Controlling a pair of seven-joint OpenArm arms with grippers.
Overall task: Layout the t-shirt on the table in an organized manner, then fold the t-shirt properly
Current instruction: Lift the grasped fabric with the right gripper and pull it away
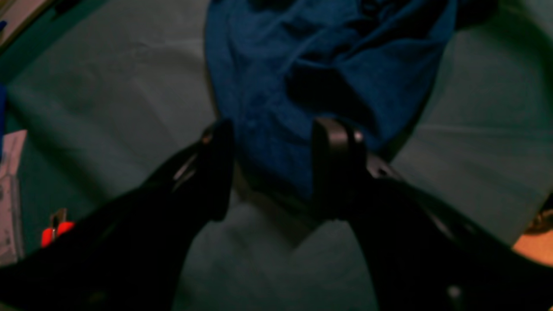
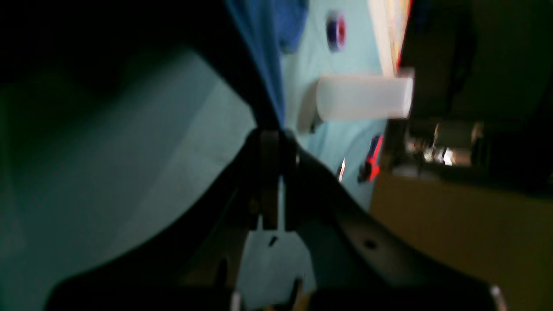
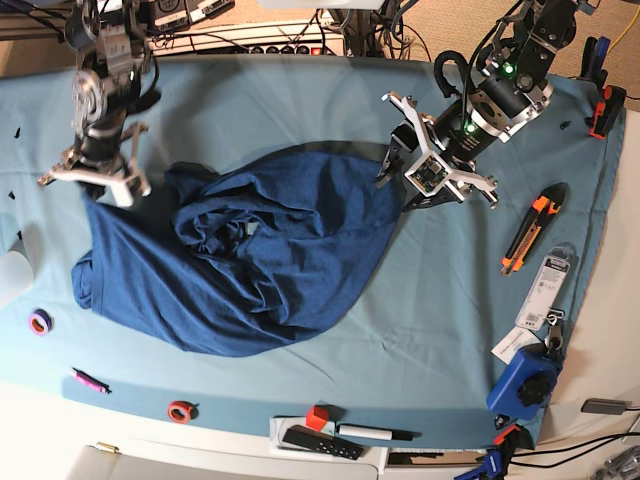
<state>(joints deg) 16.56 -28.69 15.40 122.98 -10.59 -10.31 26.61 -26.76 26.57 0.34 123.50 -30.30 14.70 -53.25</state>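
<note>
The dark navy t-shirt point(image 3: 260, 260) lies crumpled on the teal-covered table point(image 3: 450, 290), bunched in folds at its middle. At the shirt's upper left corner my right gripper point(image 3: 97, 185) is shut on the fabric; the right wrist view shows the right gripper point(image 2: 271, 134) pinching a taut strip of the blue t-shirt point(image 2: 263, 52) above the table point(image 2: 129, 151). My left gripper point(image 3: 392, 168) stands at the shirt's upper right edge. In the left wrist view the left gripper point(image 1: 276, 142) is open, with the t-shirt's point(image 1: 319, 52) edge lying between its fingers point(image 1: 337, 142) on the table point(image 1: 108, 86).
An orange utility knife point(image 3: 530, 232), a packaged item point(image 3: 548, 280) and a blue device point(image 3: 525, 380) lie at the right. A purple tape roll point(image 3: 40, 322), pink pen point(image 3: 88, 380), red ring point(image 3: 180, 410), black remote point(image 3: 320, 442) and marker point(image 3: 375, 432) line the front. A white cylinder point(image 2: 363, 97) stands nearby.
</note>
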